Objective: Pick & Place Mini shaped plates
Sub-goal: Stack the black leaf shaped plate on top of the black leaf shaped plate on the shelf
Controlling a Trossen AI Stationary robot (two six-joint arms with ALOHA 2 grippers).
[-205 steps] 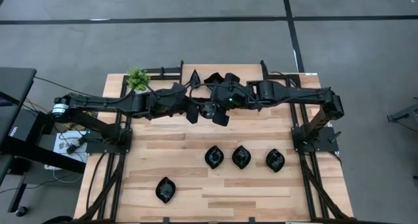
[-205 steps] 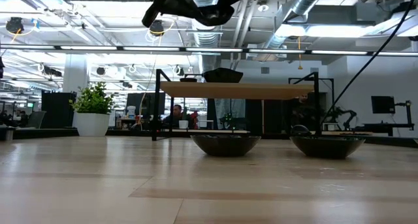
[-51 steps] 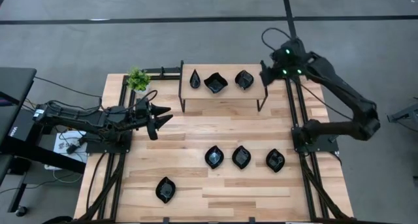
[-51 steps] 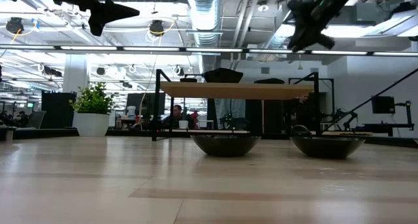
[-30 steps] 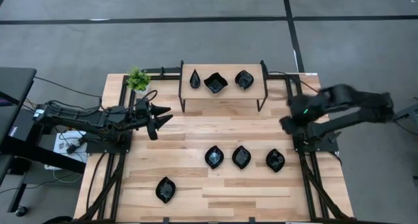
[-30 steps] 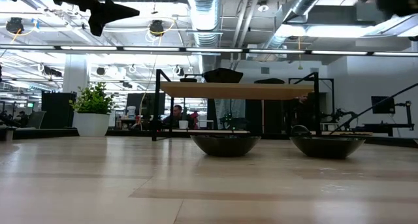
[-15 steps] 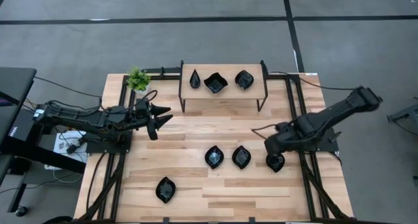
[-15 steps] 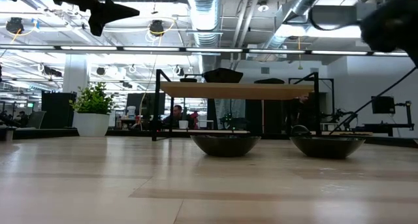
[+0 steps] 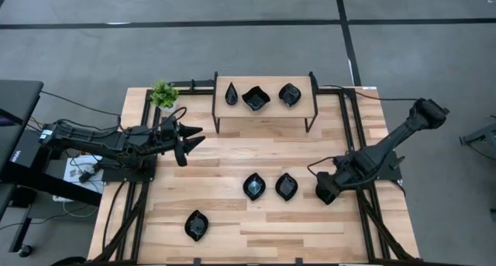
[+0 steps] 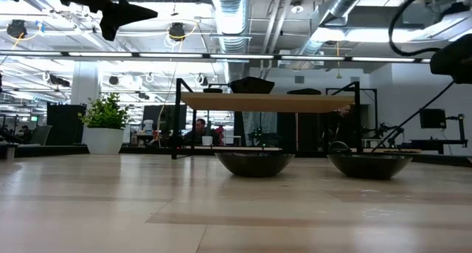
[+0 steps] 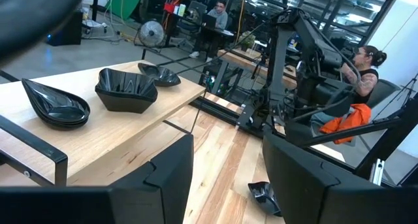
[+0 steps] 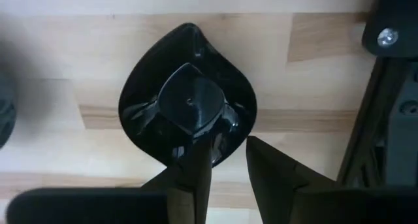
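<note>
Since half a second ago the right arm has drawn its claw [image 9: 326,190] down over the rightmost leaf-shaped plate [image 12: 187,122] of the row on the surface [image 9: 225,157], while the left arm has not shifted.

At the left, the left claw [image 9: 184,139] waits spread and empty in the air near the potted plant [image 9: 163,94]. Further along, a lone plate [image 9: 196,225] lies near the front edge, and three plates [image 9: 257,97] rest on the raised shelf [image 9: 263,111]. Two more plates [image 9: 270,187] lie in the row beside the target.

The step in hand looks like the approach to a pick. The right claw stands part-spread, one finger [image 12: 194,178] over the plate's rim, pinching nothing yet; it likely must descend and close on the rim. The neighbouring plate sits near but apart, and the arm's frame [image 12: 385,106] lies just beside the target.
</note>
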